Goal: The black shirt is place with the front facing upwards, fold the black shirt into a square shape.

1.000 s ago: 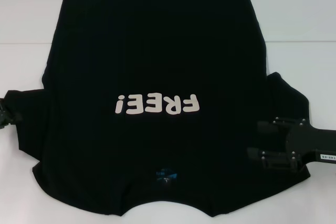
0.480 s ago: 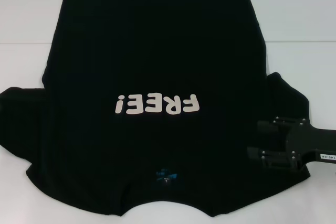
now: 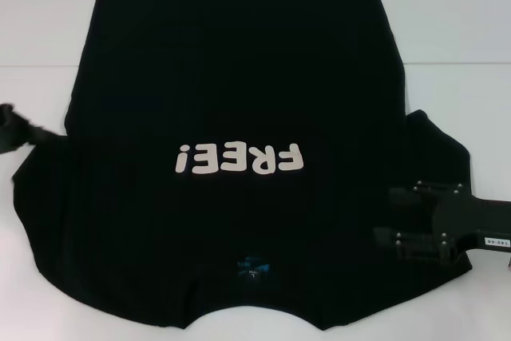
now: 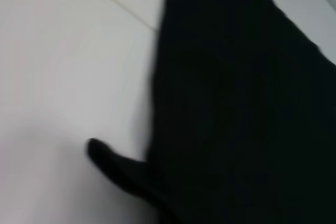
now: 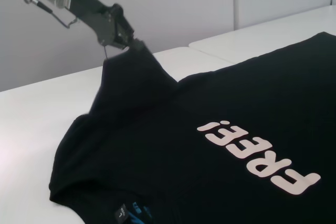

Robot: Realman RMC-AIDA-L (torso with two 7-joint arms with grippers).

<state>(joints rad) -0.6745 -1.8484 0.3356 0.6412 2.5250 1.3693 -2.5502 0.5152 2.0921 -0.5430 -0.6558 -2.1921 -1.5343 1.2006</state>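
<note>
Pinching the sleeve tip, the left gripper (image 5: 125, 39) lifts that cloth off the white table (image 3: 455, 21) at the head view's left edge. Over the opposite sleeve at lower right, the right gripper (image 3: 399, 221) hovers; its fingers are spread. Filling mid-frame, the black shirt (image 3: 231, 77) lies front up.

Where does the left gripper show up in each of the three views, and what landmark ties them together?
Head view: left gripper at the far left edge, pinching the black shirt at its sleeve.
Left wrist view: not in it; only cloth.
Right wrist view: upper left, lifting the sleeve.
Shared landmark: the black shirt.
</note>
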